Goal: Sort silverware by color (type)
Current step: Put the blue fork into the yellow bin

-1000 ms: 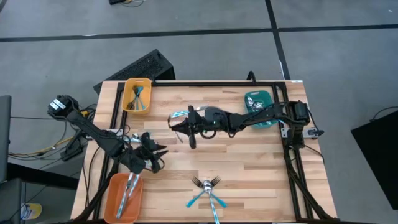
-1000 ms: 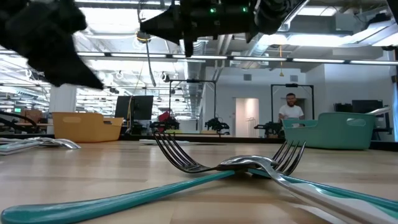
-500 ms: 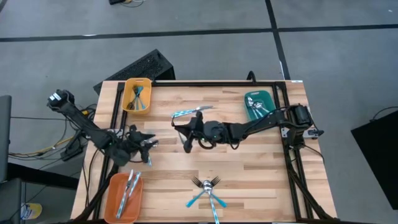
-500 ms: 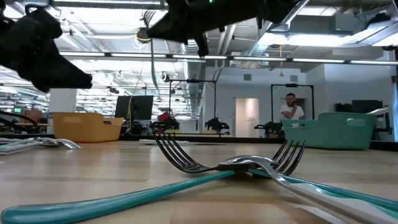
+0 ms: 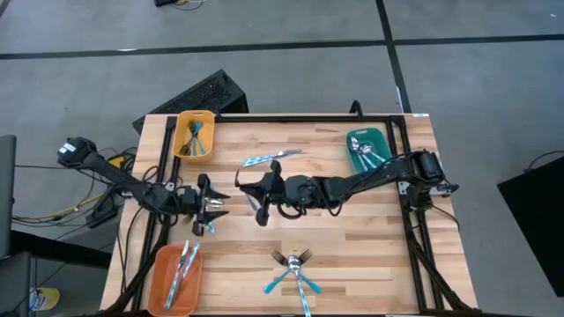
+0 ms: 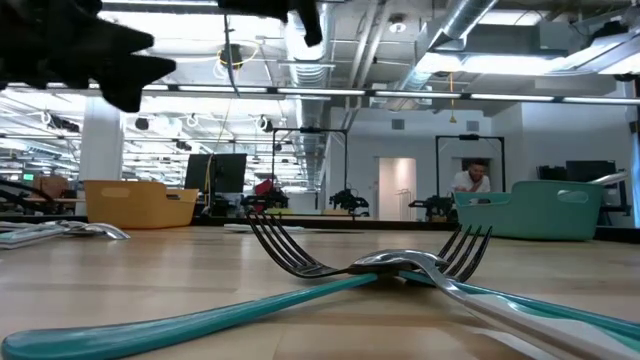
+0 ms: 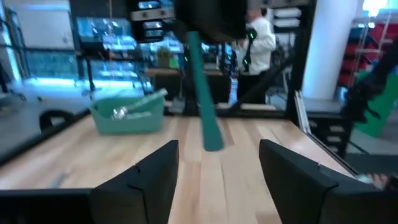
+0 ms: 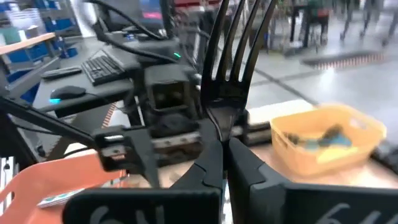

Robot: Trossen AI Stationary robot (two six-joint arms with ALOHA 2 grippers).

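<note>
My right gripper (image 8: 214,163) clamps a fork (image 8: 227,68) over mid-table; left gripper (image 5: 211,210) is half open, empty. Yellow tray (image 5: 194,135), teal tray (image 5: 366,151) and orange tray (image 5: 173,280) hold silverware; crossed forks (image 5: 293,267) lie at the front edge.

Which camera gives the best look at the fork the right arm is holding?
The right wrist view: the fork fills it, tines up, pinched in the right gripper. The left wrist view shows only its teal handle hanging down. The high view shows a tiny sliver; the low view hardly shows it.
</note>
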